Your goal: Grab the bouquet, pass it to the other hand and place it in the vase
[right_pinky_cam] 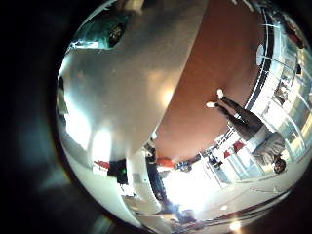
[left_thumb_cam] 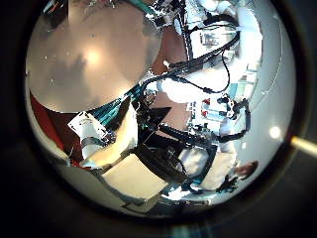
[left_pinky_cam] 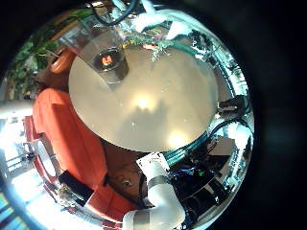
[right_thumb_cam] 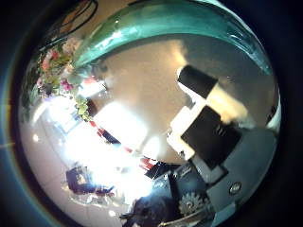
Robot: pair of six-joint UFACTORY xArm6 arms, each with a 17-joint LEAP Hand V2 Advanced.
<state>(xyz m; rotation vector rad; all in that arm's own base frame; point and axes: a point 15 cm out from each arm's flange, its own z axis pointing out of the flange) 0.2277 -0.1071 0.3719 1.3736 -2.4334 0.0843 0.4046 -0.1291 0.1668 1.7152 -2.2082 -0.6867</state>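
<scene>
Left hand (left_thumb_cam: 109, 144): you see its fingers reaching out loosely over the table (left_pinky_cam: 153, 105), relaxed, with nothing between them. It hangs well above the tabletop.

Vase (left_pinky_cam: 107, 57): it stands upright on the table, close to the rim. You cannot make out what is inside it. In the left little finger side view, some foliage shows near the vase, beside white hand parts at the view's edge; you cannot tell whose they are.

Bouquet (right_thumb_cam: 59, 68): its blooms and leaves show at the edge of the right thumb side view, beside a curved teal-green band and over the glossy tabletop.

Right hand (right_thumb_cam: 204, 123): one finger juts out over the table. You cannot tell whether the hand grips the stems.
</scene>
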